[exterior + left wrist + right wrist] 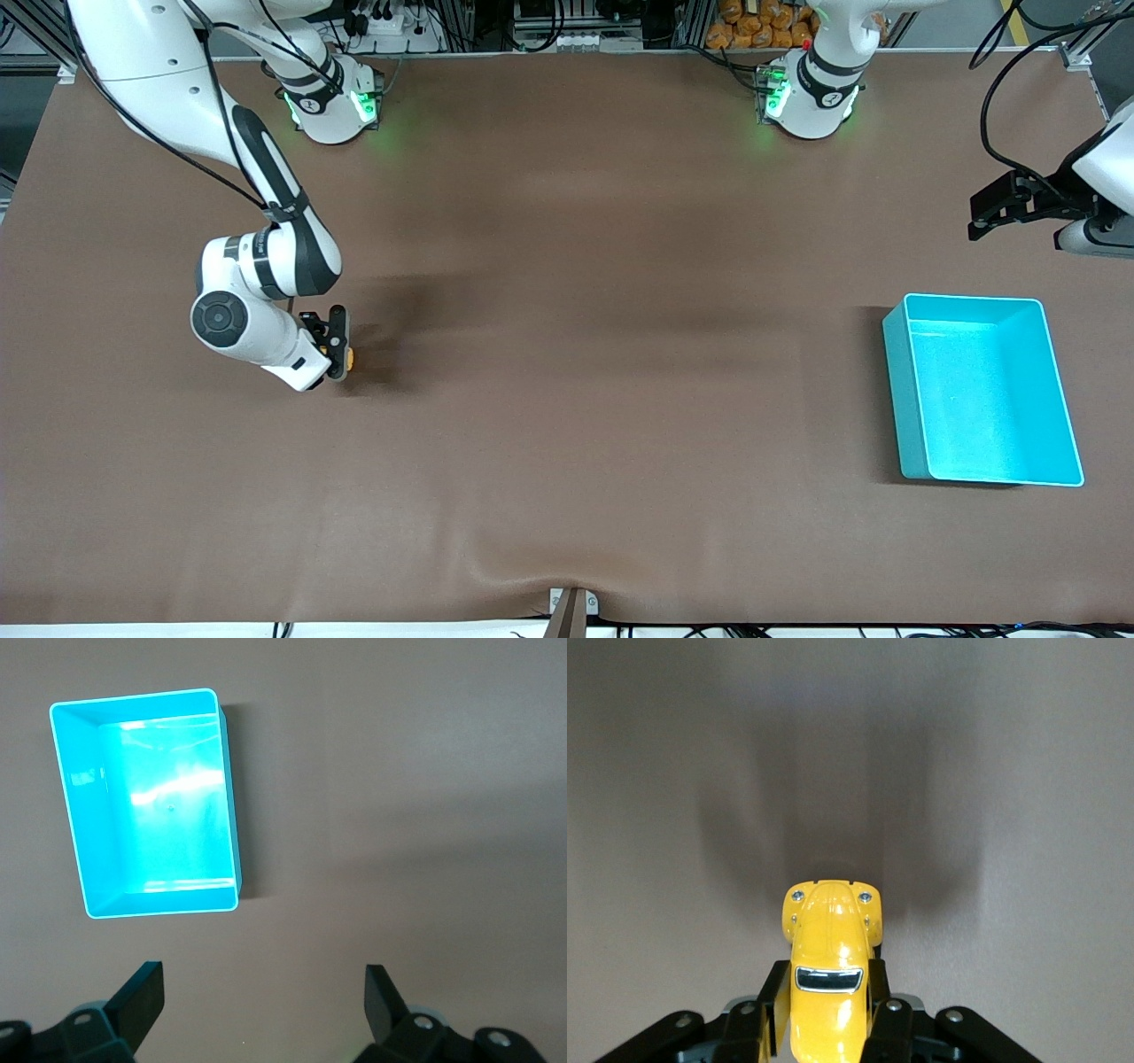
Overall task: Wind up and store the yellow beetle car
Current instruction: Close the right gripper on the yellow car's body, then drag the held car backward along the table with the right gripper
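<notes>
Right gripper (pixel 341 341) clamped on yellow beetle car (pixel 829 979), mid-left of front view, low over worktop (pixel 567 399). For winding: likely press wheels flat, drag backward straight, keep grip square. Left gripper (pixel 264 1003) fingers apart, waits above turquoise bin (pixel 1059 390), right of frame.

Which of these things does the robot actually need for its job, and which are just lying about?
Part of the job:
- yellow beetle car, clamped in the right gripper
- turquoise bin, probably where the car gets stored; empty now
- left gripper, open, waiting above the bin

Just lying about:
- nothing else sits on the brown table
</notes>
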Tool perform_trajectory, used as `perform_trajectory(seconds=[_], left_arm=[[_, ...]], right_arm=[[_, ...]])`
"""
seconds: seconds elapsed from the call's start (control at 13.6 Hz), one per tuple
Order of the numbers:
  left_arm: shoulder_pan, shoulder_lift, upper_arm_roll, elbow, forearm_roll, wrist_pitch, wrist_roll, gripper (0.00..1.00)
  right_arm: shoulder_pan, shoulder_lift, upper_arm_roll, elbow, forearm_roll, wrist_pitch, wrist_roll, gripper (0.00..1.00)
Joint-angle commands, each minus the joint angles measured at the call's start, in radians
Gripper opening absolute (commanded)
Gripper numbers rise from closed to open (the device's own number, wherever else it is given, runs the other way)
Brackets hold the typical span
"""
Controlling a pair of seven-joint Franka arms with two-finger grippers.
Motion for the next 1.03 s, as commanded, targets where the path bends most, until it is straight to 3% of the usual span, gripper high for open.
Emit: perform_trajectory(seconds=[0.0,0.96], left_arm=[[0.005,-0.012,-0.003,-0.001,0.0,0.001,0.005,1.0],[0.005,-0.012,-0.003,-0.001,0.0,0.002,0.005,1.0]], right_arm=[[-0.036,0.011,0.005,-0.008,-0.005,0.012,-0.021,0.21],[-0.216,0.032,0.0,-0.008,-0.016,0.038,-0.263,0.21]])
